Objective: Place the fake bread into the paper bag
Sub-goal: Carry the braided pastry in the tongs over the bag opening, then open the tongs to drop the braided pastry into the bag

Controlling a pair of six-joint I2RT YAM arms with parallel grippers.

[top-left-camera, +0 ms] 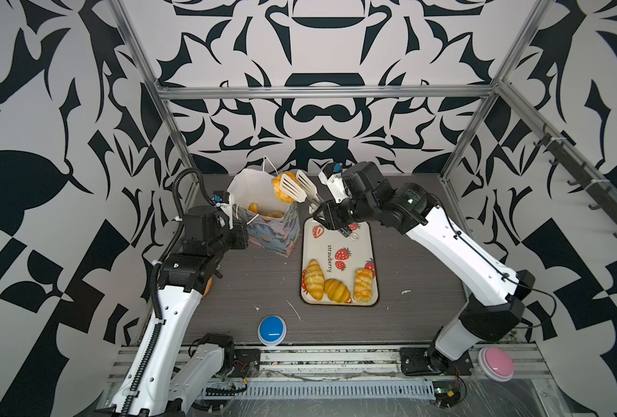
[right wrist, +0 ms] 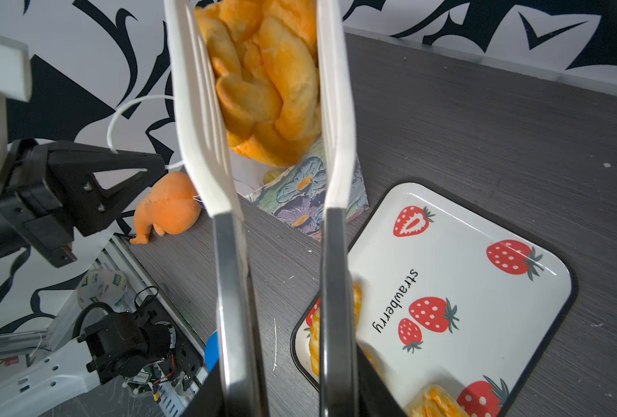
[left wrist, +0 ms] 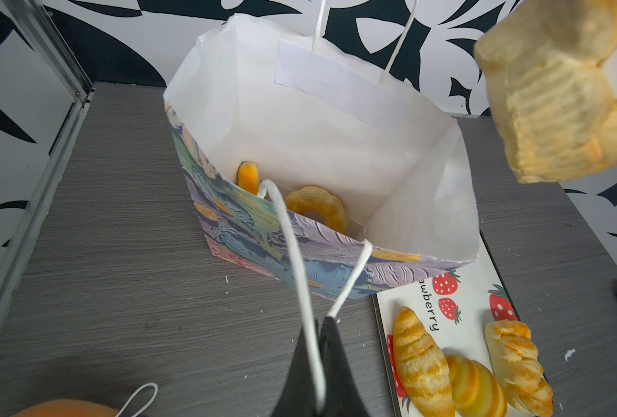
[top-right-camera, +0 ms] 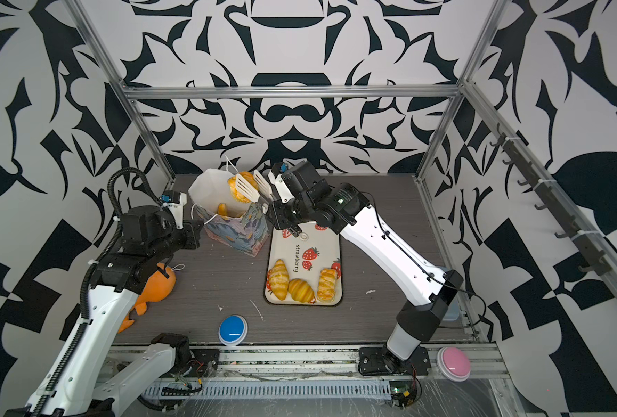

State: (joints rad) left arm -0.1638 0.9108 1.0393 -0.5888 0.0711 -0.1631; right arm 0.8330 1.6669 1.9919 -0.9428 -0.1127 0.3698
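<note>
While tongs overhang the bag, 3 pastries occupy the tray.

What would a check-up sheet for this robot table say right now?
Surface: grey table with a few white scraps.
Job's things: paper bag stands open with a doughnut inside; a plaited pastry hangs in the tongs above the bag's rim; the tray holds three more pastries.
Clutter: orange plush toy, blue button, pink button.
Grippers: left gripper is shut on the bag's cord handle; right gripper is shut on the tongs.
Cables: black ribbed hose on the left arm; loose wires at the front rail.
Surroundings: black-and-white patterned walls, metal frame.
</note>
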